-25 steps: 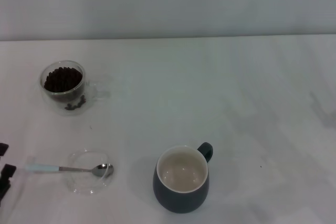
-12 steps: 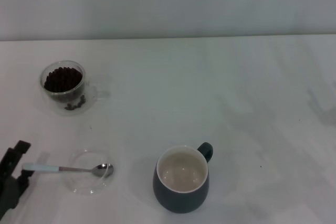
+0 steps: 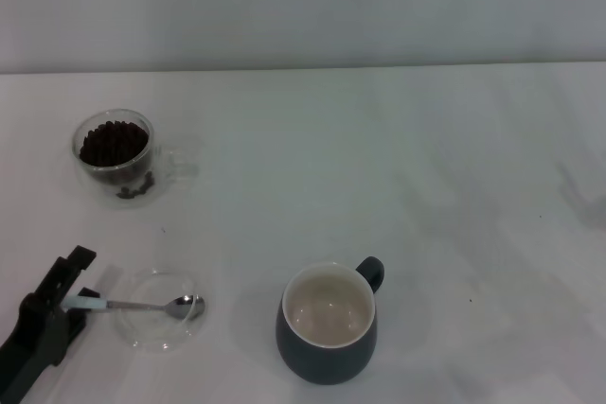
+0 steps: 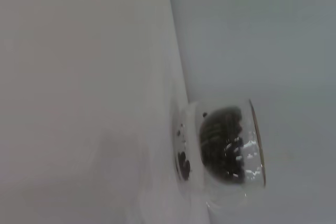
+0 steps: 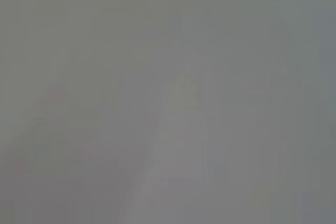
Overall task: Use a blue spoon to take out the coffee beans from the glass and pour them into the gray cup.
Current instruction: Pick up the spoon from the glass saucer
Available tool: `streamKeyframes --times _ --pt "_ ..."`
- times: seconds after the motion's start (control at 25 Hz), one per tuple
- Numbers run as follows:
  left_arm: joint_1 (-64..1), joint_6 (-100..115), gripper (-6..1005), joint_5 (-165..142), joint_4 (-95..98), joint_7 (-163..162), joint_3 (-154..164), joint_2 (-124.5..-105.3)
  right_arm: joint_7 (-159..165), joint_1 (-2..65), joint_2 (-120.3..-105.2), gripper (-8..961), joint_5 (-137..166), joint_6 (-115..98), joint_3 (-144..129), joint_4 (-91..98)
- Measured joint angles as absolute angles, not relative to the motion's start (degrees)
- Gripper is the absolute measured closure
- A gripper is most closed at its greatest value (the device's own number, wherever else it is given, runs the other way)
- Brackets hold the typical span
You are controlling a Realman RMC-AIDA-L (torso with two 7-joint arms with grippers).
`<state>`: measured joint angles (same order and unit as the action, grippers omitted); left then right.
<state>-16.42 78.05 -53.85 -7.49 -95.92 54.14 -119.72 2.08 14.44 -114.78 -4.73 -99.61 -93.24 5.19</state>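
The blue spoon (image 3: 142, 306) lies with its metal bowl in a flat clear dish and its pale blue handle pointing left. My left gripper (image 3: 81, 277) is at the bottom left, open, with its fingers at the handle's end. I cannot tell whether they touch it. The glass (image 3: 115, 156) holding the coffee beans (image 3: 114, 142) stands at the far left. It also shows in the left wrist view (image 4: 226, 148). The gray cup (image 3: 328, 324) stands empty at the near centre, its handle to the back right. My right gripper is out of view.
The flat clear dish (image 3: 151, 328) sits under the spoon's bowl, between the gripper and the gray cup. A few beans lie in the glass's double-walled base (image 3: 135, 189). The white table (image 3: 426, 186) runs back to a pale wall.
My left gripper has come in from the left edge, moving right and down to the spoon's handle end. The spoon, glass and cup have not moved.
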Motion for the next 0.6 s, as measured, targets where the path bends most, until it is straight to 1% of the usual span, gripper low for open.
streamKeyframes --times 0.32,0.6 --pt "-15.75 79.79 111 -54.41 -7.78 -93.81 54.07 -120.12 1.99 14.93 -114.72 221 -4.84 -98.59 -93.16 4.97" --pt "-15.53 82.63 110 -54.25 -9.07 -91.26 53.81 -120.12 1.94 15.03 -114.69 221 -4.84 -97.74 -93.15 5.18"
